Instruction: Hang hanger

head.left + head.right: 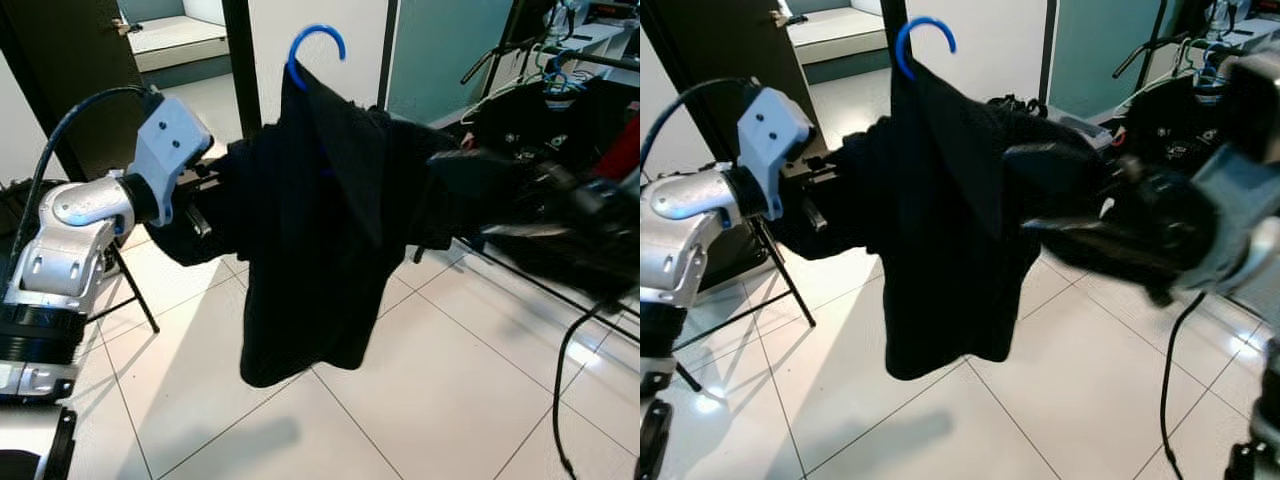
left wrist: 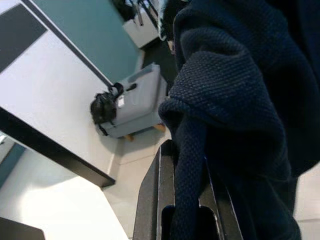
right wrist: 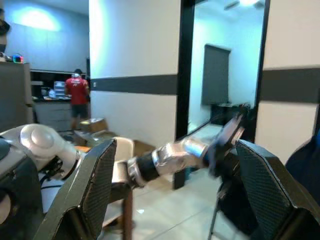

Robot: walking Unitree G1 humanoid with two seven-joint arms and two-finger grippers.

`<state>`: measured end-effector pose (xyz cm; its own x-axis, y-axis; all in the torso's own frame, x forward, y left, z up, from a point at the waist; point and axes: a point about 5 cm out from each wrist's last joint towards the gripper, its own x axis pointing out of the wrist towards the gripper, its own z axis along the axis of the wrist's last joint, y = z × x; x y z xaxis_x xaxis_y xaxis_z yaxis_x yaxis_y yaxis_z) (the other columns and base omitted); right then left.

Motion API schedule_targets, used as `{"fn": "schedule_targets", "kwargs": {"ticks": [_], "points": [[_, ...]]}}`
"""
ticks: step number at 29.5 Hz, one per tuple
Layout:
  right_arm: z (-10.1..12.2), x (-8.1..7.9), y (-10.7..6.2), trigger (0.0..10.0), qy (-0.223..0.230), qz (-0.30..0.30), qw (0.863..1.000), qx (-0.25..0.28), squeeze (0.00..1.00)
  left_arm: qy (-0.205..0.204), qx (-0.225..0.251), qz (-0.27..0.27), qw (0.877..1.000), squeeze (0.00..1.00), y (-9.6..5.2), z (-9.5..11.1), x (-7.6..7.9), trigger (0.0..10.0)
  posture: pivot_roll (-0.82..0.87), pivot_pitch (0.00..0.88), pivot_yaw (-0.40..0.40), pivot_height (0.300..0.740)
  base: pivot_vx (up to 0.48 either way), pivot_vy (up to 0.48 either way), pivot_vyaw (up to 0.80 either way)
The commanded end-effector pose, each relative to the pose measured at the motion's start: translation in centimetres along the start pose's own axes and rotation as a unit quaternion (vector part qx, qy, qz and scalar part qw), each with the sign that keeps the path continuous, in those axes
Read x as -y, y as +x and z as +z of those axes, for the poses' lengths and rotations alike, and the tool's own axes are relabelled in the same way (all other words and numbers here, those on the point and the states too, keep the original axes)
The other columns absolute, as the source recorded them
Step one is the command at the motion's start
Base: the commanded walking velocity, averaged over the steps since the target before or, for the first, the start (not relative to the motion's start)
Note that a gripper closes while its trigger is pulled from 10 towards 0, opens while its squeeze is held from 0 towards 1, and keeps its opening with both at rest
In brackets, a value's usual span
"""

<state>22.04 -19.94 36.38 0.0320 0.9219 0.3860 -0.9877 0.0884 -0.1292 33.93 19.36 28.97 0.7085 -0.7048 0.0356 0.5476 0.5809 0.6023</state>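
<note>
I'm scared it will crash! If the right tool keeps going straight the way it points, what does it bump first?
Probably the robot's own left arm, which lies straight ahead between the open right tool's fingers. Depth is unclear, so the black garment could come first.

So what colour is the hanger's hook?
Blue; the hanger's hook shows best in the left eye view.

White glossy floor tiles point(image 1: 420, 400) are spreading out under me, catching bright glare low on my right. A black door frame post point(image 1: 238, 60) is standing ahead against a white wall point(image 1: 320, 70), and a teal panel point(image 1: 450, 50) is sitting beside it. A clothes rack point(image 1: 560, 60) crowded with dark garments is standing off to my right. A folding chair's black legs point(image 1: 135, 295) are slanting across the floor on my left. A grey storage box point(image 2: 135, 102) is resting by the teal wall. Far off, a person in a red shirt point(image 3: 77, 92) is standing at a counter.
</note>
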Motion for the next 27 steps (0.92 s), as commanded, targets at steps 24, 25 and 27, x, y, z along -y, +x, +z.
{"fn": "schedule_targets", "kwargs": {"ticks": [24,25,27], "points": [[-4.1,3.6,-3.9,10.0,-0.049,-0.067,0.920,-0.383,0.00,0.040,0.100,-0.222,0.969,0.00,-0.1,4.1,4.0,10.0,-0.07,0.036,0.000,0.740,0.000,0.000,0.00],[-4.1,3.6,-3.9,10.0,-0.049,-0.067,0.920,-0.383,0.00,0.040,0.100,-0.222,0.969,0.00,-0.1,4.1,4.0,10.0,-0.07,0.036,0.000,0.740,0.000,0.000,0.00],[-4.2,3.6,-4.0,10.0,-0.047,-0.062,0.919,-0.387,0.00,0.040,0.100,-0.224,0.969,0.00,-0.1,4.1,4.0,10.0,-0.07,0.036,0.000,0.740,0.000,0.000,0.00]]}}
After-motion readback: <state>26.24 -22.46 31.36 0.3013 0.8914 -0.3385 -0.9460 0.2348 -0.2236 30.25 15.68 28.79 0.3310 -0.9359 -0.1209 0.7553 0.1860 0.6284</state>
